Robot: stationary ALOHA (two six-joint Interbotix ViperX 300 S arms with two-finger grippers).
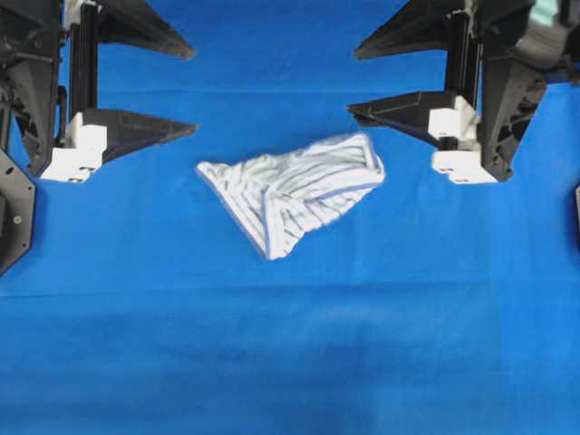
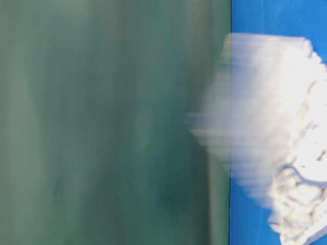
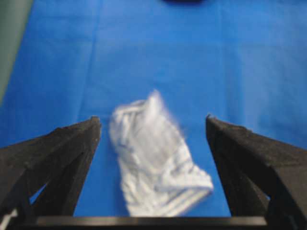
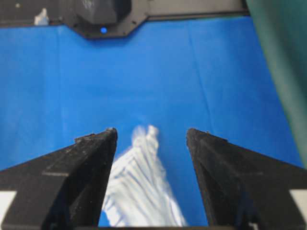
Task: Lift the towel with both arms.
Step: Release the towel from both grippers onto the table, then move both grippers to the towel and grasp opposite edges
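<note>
The towel (image 1: 294,186), white with thin blue stripes, is crumpled on the blue tablecloth (image 1: 290,344) in the middle of the overhead view. It looks blurred in every view but the overhead one. My left gripper (image 1: 194,89) is open to the towel's left and apart from it. My right gripper (image 1: 352,82) is open to its right, also clear of the cloth. In the left wrist view the towel (image 3: 153,167) shows in the wide gap of the left gripper (image 3: 152,119). From the right wrist, the towel (image 4: 136,187) shows between the spread fingers of the right gripper (image 4: 151,130). The table-level view shows the towel (image 2: 286,127) as a smeared white shape.
A green surface (image 2: 102,122) fills most of the table-level view. A black arm base (image 4: 103,17) with a blue light sits at the cloth's far edge in the right wrist view. Black arm parts (image 1: 18,208) stand at the overhead view's left edge.
</note>
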